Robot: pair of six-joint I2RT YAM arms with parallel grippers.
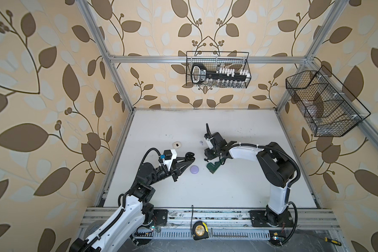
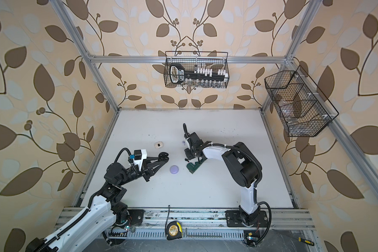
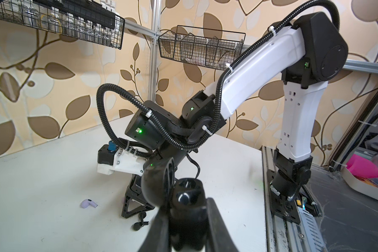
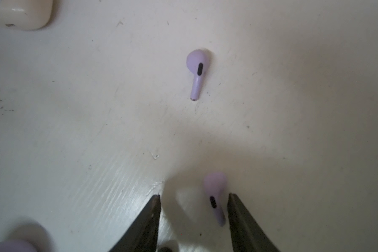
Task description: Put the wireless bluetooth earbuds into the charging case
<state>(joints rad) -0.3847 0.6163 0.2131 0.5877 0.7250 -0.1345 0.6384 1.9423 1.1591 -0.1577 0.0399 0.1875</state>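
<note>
Right wrist view tells most of it: a lilac earbud [image 4: 215, 198] is straddled by the right pincer [image 4: 194, 195]. Its fingers are set apart, with the bud tucked close to one finger and a clear gap left on the other side. Not gripped yet, as far as can be judged.

A second lilac earbud [image 4: 198, 74] is seen lying flat on the table [image 4: 74, 109] a bit farther out, and a cream case [image 4: 20, 15] sits off at the corner. In both top views the shut lilac case [image 1: 194, 169] is found between the two arms, near a dark green tool [image 1: 214, 167]. The left pincer [image 1: 189, 156] is clamped on what looks like a black case [image 3: 187, 196], though that part is blurry.

So the pick-up step is judged to be in hand. Next, the fingers would need to be brought together squarely on the stem. The black case is already open for the buds to be seated.
</note>
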